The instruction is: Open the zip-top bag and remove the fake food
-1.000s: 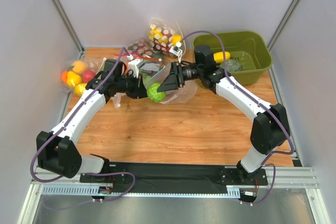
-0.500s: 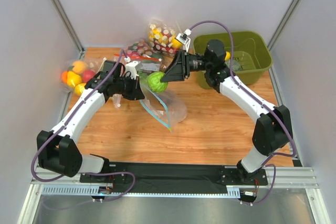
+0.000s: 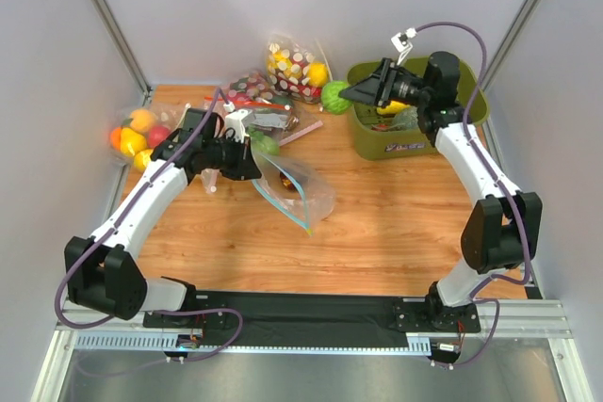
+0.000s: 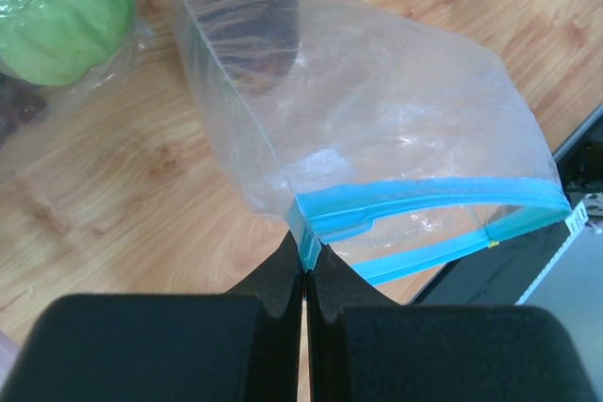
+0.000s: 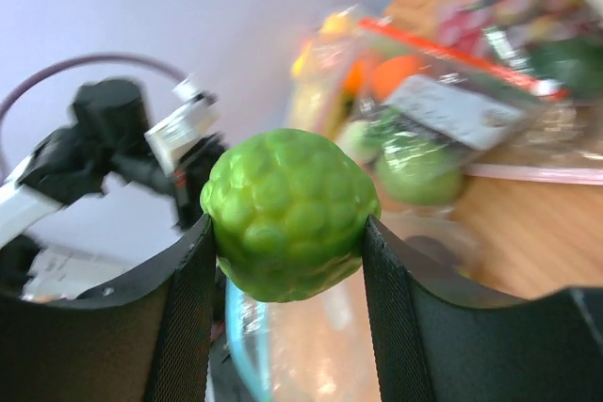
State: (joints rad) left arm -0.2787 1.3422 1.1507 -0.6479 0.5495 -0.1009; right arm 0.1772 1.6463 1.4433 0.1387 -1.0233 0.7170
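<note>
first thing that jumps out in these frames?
The bumpy green fruit, clamped in the right gripper and held up beside the green bin at the table's far right. Next, the zip-top bag mid-table, its teal mouth gaping, pinched at one corner by the left gripper.

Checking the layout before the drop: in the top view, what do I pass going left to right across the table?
Clear bag of fruit → left gripper → zip-top bag → bumpy green fruit in the right gripper → green bin.
</note>
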